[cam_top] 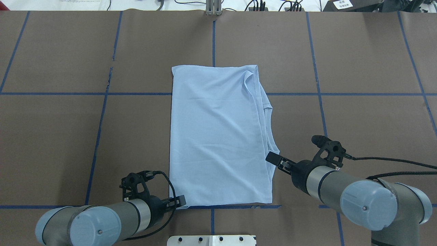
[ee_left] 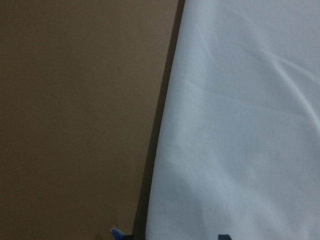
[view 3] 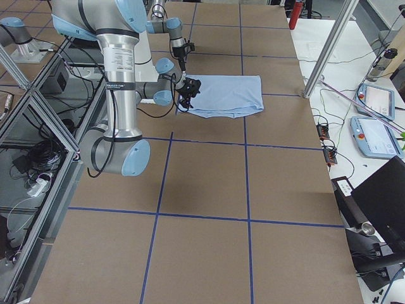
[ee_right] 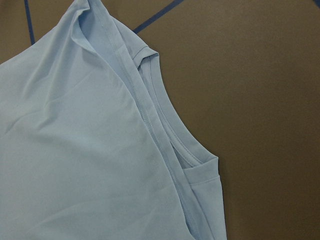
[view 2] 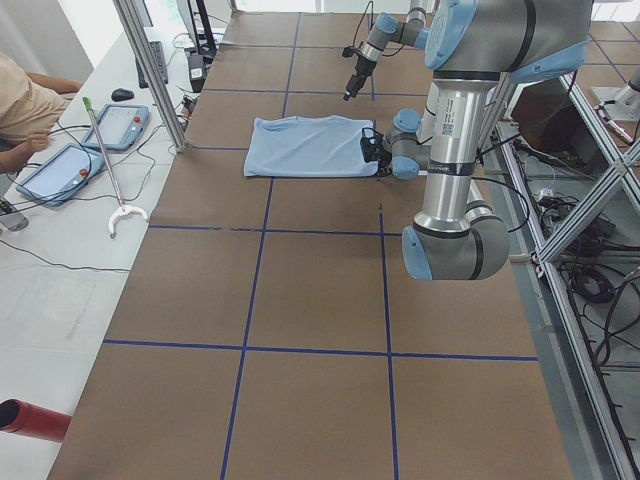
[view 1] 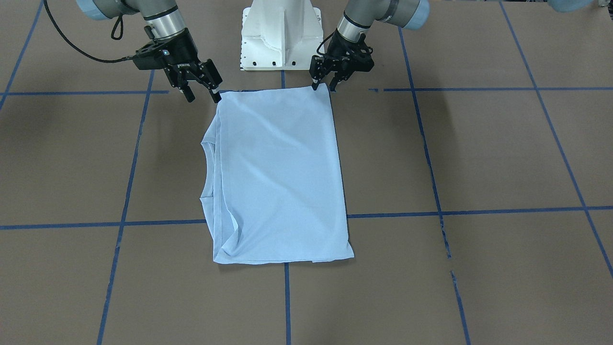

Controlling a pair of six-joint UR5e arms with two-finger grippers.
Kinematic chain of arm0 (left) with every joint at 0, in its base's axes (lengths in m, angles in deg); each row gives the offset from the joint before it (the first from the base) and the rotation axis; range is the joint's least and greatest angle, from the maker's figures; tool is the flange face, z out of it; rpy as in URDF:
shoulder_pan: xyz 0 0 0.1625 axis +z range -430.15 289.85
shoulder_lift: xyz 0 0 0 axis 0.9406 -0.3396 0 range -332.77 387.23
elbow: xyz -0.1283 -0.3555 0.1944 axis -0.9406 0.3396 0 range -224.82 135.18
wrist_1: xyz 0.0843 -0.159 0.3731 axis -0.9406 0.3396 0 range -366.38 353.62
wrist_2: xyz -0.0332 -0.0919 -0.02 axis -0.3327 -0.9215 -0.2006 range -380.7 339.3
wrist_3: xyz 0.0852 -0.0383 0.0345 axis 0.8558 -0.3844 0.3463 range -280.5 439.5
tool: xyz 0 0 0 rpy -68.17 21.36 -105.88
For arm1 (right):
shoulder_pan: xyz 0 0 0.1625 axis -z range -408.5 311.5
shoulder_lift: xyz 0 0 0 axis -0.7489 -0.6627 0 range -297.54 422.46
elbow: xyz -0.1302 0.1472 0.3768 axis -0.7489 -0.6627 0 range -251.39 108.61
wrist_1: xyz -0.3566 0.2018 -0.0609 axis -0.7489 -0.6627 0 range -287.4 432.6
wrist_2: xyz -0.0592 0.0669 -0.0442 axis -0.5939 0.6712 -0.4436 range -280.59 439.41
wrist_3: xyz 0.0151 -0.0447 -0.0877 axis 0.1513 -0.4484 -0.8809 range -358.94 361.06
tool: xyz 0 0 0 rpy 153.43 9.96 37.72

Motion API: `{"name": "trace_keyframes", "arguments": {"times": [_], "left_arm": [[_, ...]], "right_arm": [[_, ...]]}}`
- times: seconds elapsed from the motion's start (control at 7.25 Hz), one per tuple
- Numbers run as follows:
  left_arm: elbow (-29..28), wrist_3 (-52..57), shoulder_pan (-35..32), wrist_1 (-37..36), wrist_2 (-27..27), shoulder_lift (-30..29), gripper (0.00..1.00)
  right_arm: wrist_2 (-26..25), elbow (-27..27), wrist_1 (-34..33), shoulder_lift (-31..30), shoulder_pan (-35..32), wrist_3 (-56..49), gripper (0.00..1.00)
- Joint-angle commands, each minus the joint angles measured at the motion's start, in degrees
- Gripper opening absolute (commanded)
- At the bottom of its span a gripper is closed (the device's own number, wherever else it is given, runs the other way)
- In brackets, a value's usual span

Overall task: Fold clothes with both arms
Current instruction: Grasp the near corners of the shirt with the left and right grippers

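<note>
We're looking at the light blue T-shirt (view 1: 280, 177) (cam_top: 218, 136) lying flat on the brown worktop (view 1: 479, 153). It's folded into a long rectangle, sitting midway between the left and right ends and closer to the operators' edge than to the robot-side edge. Its neckline (view 1: 207, 167) (ee_right: 170, 130) is showing on the long side facing the right end, with layered hems stacking up there. The short side nearest the robot is running along a blue tape line (view 1: 96, 92).

The left pincer (view 1: 323, 87) (cam_top: 179, 201) is hanging at the shirt corner nearest the robot-side edge, on the left-end side. Its fingers are standing apart, and in the left wrist view the shirt's edge is passing between the two fingertips (ee_left: 116, 232). It isn't clamping anything; we can't tell whether the tips are touching cloth.

The right pincer (view 1: 203, 98) is hanging near the other robot-side corner with its fingers spread wide. One fingertip (view 1: 217, 98) is hovering above the shirt's long side, the other is over bare worktop, and it's gripping nothing.

The white pedestal (view 1: 281, 33) is standing at the robot-side edge between the arms.
</note>
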Motion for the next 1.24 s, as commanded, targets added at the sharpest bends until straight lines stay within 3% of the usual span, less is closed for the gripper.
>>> {"name": "trace_keyframes", "arguments": {"times": [0.0,0.41,0.55,0.69,1.1], "left_arm": [[-0.8,0.0,0.1,-0.1,-0.1,-0.5,0.63],[-1.8,0.0,0.1,-0.1,-0.2,-1.7,0.60],[-1.7,0.0,0.1,-0.1,-0.1,-1.7,0.37],[-1.7,0.0,0.1,-0.1,-0.2,-1.6,0.05],[-0.8,0.1,0.0,-0.1,-0.2,-1.7,0.00]], "right_arm": [[0.0,-0.2,0.1,0.1,0.0,0.0,1.00],[-0.3,-0.2,0.1,0.1,0.0,0.0,1.00],[-0.3,-0.2,0.1,0.1,0.1,0.0,1.00],[-0.3,-0.2,0.1,0.1,0.2,0.0,1.00],[-1.3,-1.0,-1.9,1.9,1.4,4.4,0.98]]}}
